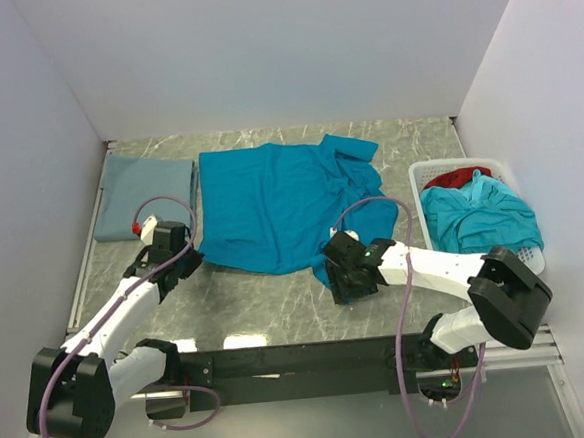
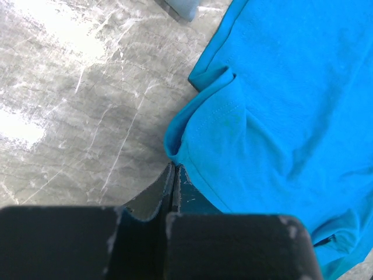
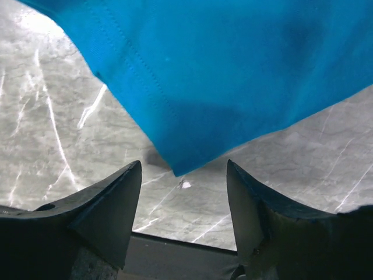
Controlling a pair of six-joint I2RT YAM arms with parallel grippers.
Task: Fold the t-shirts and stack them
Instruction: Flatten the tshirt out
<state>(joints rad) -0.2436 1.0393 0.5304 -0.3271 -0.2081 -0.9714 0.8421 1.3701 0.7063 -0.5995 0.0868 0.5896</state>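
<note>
A bright teal t-shirt (image 1: 281, 205) lies spread flat on the marble table. My left gripper (image 1: 180, 259) is at its near left corner. In the left wrist view the jaws are shut (image 2: 173, 167), their tips pinching the puckered hem of the teal t-shirt (image 2: 280, 105). My right gripper (image 1: 352, 277) is at the near right corner. Its fingers stand open (image 3: 183, 164), and the pointed corner of the teal t-shirt (image 3: 221, 70) lies just ahead of the gap, untouched. A duller grey-blue t-shirt (image 1: 145, 194) lies folded at the far left.
A white perforated basket (image 1: 421, 175) stands at the right, holding a crumpled teal t-shirt (image 1: 477, 216) and a red one (image 1: 457, 177). White walls close in the left, back and right. The table's dark near edge (image 3: 175, 256) runs just below the right fingers.
</note>
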